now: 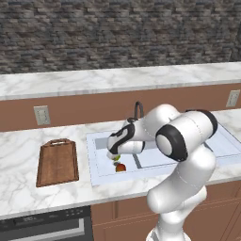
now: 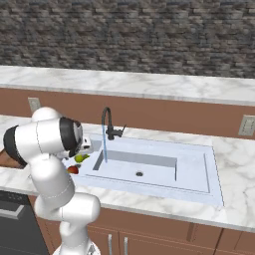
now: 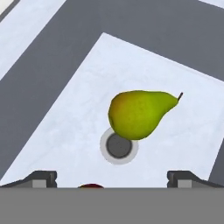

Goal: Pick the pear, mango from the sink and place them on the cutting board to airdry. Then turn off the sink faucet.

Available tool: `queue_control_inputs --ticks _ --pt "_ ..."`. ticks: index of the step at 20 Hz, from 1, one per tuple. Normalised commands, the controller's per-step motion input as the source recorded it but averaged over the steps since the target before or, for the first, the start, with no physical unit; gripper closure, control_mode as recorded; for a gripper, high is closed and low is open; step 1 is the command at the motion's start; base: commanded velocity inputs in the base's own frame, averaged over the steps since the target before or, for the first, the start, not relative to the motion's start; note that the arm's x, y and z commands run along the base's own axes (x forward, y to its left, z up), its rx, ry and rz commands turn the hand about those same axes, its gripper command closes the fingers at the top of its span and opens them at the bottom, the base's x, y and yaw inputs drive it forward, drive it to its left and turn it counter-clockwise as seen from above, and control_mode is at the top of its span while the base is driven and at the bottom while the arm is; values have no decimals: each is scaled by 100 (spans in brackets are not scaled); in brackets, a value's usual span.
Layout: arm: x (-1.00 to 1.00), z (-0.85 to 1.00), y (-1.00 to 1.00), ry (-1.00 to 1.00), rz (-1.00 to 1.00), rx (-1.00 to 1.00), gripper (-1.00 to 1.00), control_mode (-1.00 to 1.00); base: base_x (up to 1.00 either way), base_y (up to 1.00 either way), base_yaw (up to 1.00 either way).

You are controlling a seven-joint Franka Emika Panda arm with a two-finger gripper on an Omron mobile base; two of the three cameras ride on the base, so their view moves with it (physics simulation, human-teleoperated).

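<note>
Now pear (image 3: pixel 139 113) on sink (image 3: pixel 65 131) floor by drain, ahead of wide-apart jaws (nothing held).

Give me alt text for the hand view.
A yellow-green pear lies on the white floor of the sink, partly covering a round drain hole. The open gripper points down at it, both fingertips wide apart, with a sliver of the red mango between them.

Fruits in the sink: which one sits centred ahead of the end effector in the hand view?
The pear, yellow-green with a stem, beside the drain hole. The red mango barely peeks at the frame's bottom.
</note>
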Motion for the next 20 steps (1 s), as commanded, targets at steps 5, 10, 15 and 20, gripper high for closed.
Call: queue_control_inputs --ticks 5,10,15,20 --pt "9 -10 2 0 0 0 -100 -100 0 0 0" --pt "6 -11 0 0 0 0 -100 -100 0 0 0" --pt "19 -12 0 0 0 0 -100 -100 0 0 0" --pt "27 -10 1 0 0 0 -100 -100 0 0 0"
